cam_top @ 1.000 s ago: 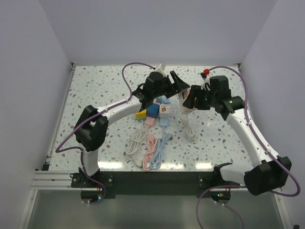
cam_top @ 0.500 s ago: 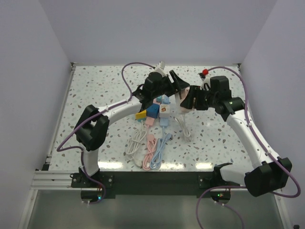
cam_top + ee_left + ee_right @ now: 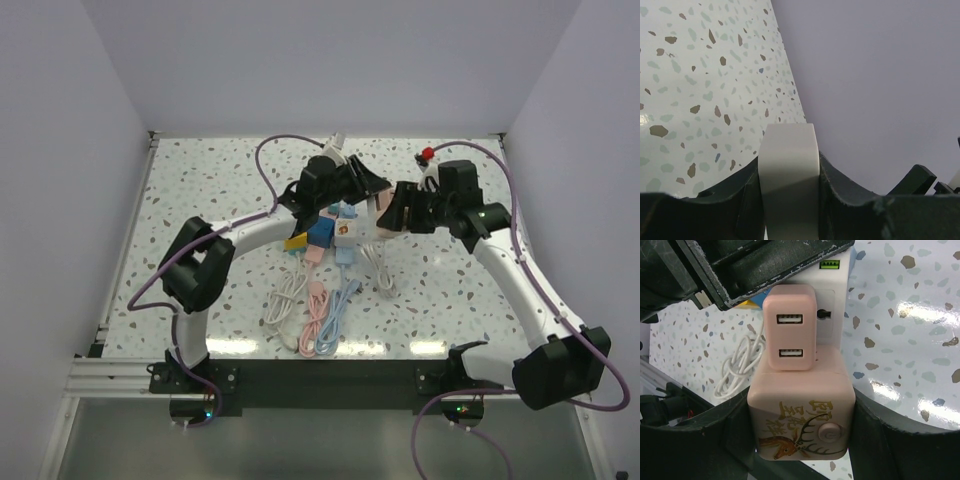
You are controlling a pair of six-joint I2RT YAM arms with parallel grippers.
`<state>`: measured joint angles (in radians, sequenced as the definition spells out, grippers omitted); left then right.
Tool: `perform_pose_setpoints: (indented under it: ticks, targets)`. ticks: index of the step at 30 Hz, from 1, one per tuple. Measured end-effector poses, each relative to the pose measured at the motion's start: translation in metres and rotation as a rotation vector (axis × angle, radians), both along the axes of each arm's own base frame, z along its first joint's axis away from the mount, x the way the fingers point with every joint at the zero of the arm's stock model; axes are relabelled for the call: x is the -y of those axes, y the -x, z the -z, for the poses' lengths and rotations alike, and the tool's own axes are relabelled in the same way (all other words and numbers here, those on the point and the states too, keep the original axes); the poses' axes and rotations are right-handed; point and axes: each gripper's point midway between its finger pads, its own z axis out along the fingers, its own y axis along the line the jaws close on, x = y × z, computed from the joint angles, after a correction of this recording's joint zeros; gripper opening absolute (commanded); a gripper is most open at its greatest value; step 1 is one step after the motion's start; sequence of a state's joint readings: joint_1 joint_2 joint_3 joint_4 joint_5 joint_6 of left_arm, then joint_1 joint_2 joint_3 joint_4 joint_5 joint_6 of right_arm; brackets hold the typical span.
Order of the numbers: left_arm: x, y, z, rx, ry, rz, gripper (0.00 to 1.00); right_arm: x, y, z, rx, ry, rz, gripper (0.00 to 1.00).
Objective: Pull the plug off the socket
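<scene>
On the speckled table [image 3: 200, 200], coiled cables [image 3: 310, 310] lay towards the near edge. Beyond them, the left gripper [image 3: 368, 186] had its jaws pinched on what looked like the end of the white socket block [image 3: 788, 165], and its wrist view showed that white end large. Just to the right, the pink USB plug [image 3: 790, 327] sat seated in that block's face. The right gripper [image 3: 395, 213] clamped the pink cube [image 3: 802, 415] between its jaws, touching the plug's lower edge.

On the front face of the pink socket cube [image 3: 801, 405], gold characters [image 3: 790, 416] in an East Asian script are printed above a deer drawing [image 3: 785, 444]. They are seen at a slant and cannot be read.
</scene>
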<state>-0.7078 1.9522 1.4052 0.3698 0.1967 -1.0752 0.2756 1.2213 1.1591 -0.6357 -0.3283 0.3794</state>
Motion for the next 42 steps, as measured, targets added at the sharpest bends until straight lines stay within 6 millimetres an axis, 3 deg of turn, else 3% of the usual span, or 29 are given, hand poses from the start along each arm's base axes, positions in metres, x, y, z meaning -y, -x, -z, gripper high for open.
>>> perform_pose_setpoints:
  ticks: [11,13,20,24,28,35,39,42]
  targets:
    - [-0.012,-0.004,0.0,0.064,-0.038,0.056,0.0,-0.002,0.003,-0.002,-0.089,0.081,-0.084,0.0]
    - [-0.021,-0.009,0.007,0.09,-0.083,0.055,0.0,0.004,0.005,-0.007,-0.082,0.086,-0.084,0.0]
    - [-0.068,-0.023,0.073,-0.001,-0.242,0.039,0.0,0.028,0.0,-0.037,0.024,0.101,-0.015,0.0]
    - [-0.063,-0.018,0.068,0.0,-0.208,0.077,0.0,0.049,-0.012,-0.032,0.021,0.158,0.087,0.0]
    - [-0.051,-0.008,0.055,0.007,-0.143,0.138,0.0,0.097,-0.047,-0.008,-0.047,0.239,0.311,0.0]
    - [-0.019,0.035,0.024,0.032,-0.055,0.301,0.0,0.19,-0.137,0.053,-0.156,0.335,0.711,0.0]
    - [-0.022,0.065,0.005,0.065,-0.034,0.351,0.0,0.231,-0.186,0.082,-0.164,0.357,0.881,0.0]
    - [-0.029,0.074,-0.007,0.091,-0.036,0.36,0.0,0.255,-0.224,0.103,-0.145,0.343,0.984,0.0]
